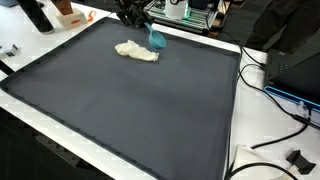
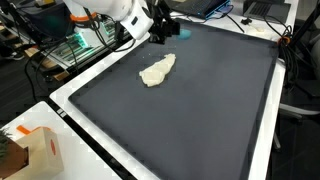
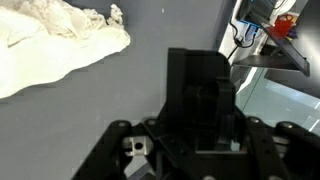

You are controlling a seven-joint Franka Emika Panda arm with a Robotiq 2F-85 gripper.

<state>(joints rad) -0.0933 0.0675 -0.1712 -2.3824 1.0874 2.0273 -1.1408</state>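
One crumpled white cloth (image 1: 136, 51), soft, lumpy and elongated, lies on the matte dark-grey mat (image 1: 130, 115) near one edge. My gripper (image 1: 133, 14), black and blocky, hangs near it, not touching. A small smooth teal object (image 1: 158, 39) hangs held in my gripper. Jaws: parted, closed only as far as the teal object lets them.

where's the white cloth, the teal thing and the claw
white cloth (image 2: 157, 70), an exterior view, middle of the crumpled fabric
teal thing (image 1: 158, 39), an exterior view, its broad lower part
claw (image 2: 163, 30), an exterior view, tip end between the black fingers
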